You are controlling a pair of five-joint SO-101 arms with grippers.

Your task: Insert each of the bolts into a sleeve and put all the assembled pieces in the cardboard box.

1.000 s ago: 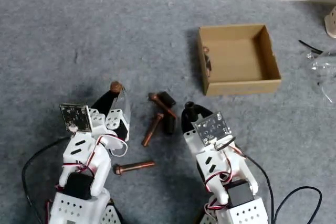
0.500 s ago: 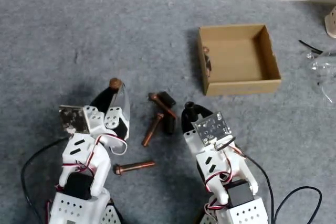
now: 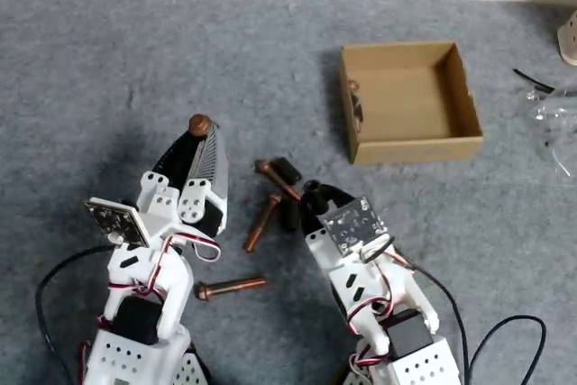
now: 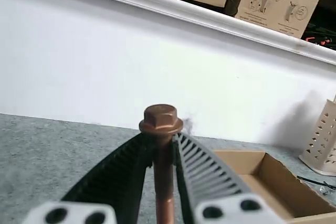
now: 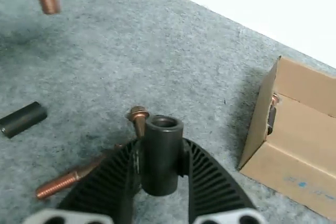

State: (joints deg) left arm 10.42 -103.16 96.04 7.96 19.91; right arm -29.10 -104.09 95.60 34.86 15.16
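The left fingers pinch a copper bolt just under its flanged hexagonal head. Its shaft hangs down between them, clear of the grey surface. The right fingers press on a black sleeve held upright, with its bore open at the top.

Between the two pairs of fingers lies a loose bolt. Just beyond the right fingers a second bolt lies beside a short dark sleeve. Another dark piece, perhaps a further sleeve, is half hidden at the right fingertips. A third bolt lies back between the arms.

The cardboard box sits well beyond the right fingers, with an assembled piece against its left wall. Bare surface stretches ahead of the left fingers to the white wall.
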